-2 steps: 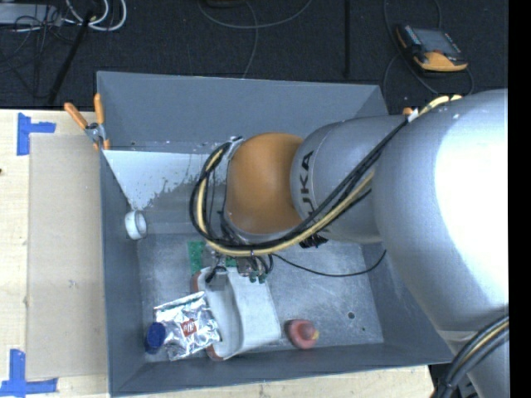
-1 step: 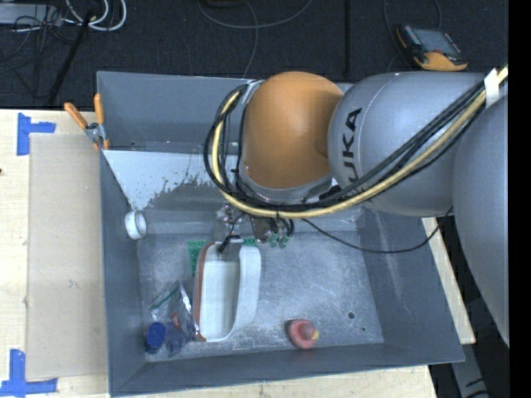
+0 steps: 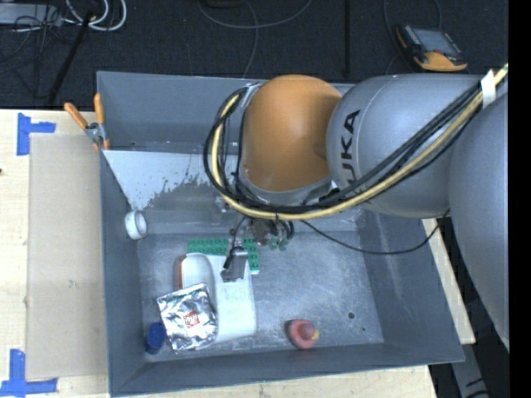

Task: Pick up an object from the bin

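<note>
The gripper (image 3: 238, 259) is seen low in the grey metal bin (image 3: 373, 305), over the right end of a flat green studded plastic strip (image 3: 207, 246) near the middle, at the far end of a white rectangular block (image 3: 236, 309). Whether it is open or closed cannot be told. A crinkled silver foil packet (image 3: 189, 317) lies left of the block.

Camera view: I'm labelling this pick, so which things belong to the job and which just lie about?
Job: hand, over the green strip and white slab; grey bin.
Lying about: foil packet, blue cap, pink lump, white cap.
</note>
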Tool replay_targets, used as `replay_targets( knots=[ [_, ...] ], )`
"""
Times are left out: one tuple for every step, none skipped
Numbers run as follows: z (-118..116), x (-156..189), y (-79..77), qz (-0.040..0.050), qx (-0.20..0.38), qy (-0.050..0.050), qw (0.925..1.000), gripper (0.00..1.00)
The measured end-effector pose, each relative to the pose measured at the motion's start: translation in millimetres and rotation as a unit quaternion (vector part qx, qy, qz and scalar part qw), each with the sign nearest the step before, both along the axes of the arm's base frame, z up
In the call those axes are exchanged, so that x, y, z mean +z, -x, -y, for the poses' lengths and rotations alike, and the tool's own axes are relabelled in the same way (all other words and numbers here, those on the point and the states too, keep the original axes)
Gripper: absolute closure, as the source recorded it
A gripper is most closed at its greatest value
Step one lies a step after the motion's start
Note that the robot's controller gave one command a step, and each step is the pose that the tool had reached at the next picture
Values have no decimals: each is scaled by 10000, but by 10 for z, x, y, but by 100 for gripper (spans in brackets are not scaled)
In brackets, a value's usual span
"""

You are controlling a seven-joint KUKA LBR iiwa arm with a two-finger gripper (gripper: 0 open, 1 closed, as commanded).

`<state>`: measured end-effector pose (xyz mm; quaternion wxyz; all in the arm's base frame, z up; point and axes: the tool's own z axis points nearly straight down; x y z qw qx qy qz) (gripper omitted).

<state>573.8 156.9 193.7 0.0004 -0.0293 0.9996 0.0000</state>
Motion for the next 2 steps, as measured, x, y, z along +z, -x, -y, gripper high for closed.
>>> replay_targets(
  knots=[
    [-318, -1198, 219, -30, 961, -1, 9954, 0],
    [-307, -1172, 200, -6, 939, -1, 9956, 100]
  ],
)
